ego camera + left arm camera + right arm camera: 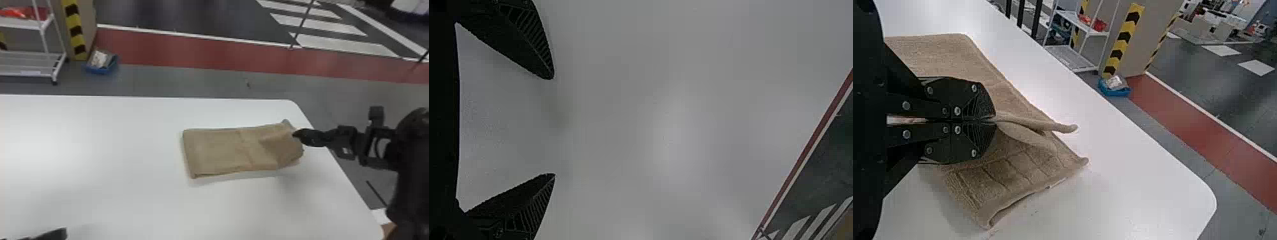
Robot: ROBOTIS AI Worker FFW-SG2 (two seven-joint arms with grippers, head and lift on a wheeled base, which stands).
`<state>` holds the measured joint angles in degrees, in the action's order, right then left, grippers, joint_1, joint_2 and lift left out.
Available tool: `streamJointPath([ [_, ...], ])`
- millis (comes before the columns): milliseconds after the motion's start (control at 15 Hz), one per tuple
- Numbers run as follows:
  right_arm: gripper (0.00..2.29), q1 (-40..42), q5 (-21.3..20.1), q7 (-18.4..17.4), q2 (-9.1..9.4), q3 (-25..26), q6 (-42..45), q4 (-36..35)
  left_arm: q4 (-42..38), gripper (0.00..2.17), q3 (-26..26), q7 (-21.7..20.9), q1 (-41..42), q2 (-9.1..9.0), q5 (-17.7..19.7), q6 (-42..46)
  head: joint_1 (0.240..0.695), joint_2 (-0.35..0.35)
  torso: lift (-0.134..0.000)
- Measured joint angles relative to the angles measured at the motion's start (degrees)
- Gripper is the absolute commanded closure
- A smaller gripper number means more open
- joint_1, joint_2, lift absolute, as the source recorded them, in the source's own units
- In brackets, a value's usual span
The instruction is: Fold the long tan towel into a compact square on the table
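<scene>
"Supporting the towel [214,151], the white table [127,143] is the biggest thing here, isn't it?"

"Yes, and its top stretches well past the towel's left end, so a fold has somewhere flat to land. The right arm [411,166] comes in from the towel's right, probably to work that end without crossing the layers."

"And the towel itself?"

"Lying on the table, an oblong of stacked layers. Its left half is flat; its right end is rumpled where it's gripped. It's longer than it is wide, so I'd say one more fold, right end over left, would square it."

"The grippers?"

"The left gripper [554,126] is well apart from the towel, to its left and nearer the robot, fingers spread and empty. I suppose one hand is enough for this. The right gripper [995,120], at the towel's right end, is clamped on the cloth."

"On how much?"

"A small raised pleat [1053,126]. I can't tell how many layers are in it. Catch only the top one and the rest could be left behind."

"And that hem [1023,196]?"

"Just beside the pleat, gaping a little; it may want smoothing afterwards."
</scene>
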<state>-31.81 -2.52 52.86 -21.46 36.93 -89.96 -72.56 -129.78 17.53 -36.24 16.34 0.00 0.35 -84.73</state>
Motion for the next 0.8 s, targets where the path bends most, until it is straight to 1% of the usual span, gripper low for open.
streamJointPath([
  [133, 1.11, -1.4, 0.3, 0.6, -0.51, -0.2, 0.0, -0.1, 0.0, 0.09, 0.2, 0.2, 0.1, 0.0, 0.0, 0.1, 0.695, -0.262, -0.125],
  [267, 1.11, -2.9, 0.1, 0.4, -1.95, -0.2, 0.0, -0.3, -0.1, 0.09, 0.6, -0.2, 0.2, 0.0, 0.0, 0.3, 0.695, -0.275, -0.125],
  [333, 1.11, -3.0, -0.8, 0.4, -2.54, -0.8, 0.0, 0.3, -0.2, 0.09, 0.8, -0.4, 0.3, 0.0, 0.0, 0.4, 0.695, -0.282, -0.125],
  [600, 1.11, -2.7, -3.6, -0.1, -2.48, -1.8, 0.0, 4.3, -0.6, 0.09, 0.6, -0.5, 1.0, 0.0, 0.1, 0.7, 0.695, -0.29, -0.125],
  [800, 1.11, -4.5, -3.7, 0.1, -2.15, -2.2, 0.0, 4.8, -0.9, 0.09, 0.7, -0.5, 1.4, 0.0, 0.1, 0.7, 0.695, -0.282, -0.125],
])
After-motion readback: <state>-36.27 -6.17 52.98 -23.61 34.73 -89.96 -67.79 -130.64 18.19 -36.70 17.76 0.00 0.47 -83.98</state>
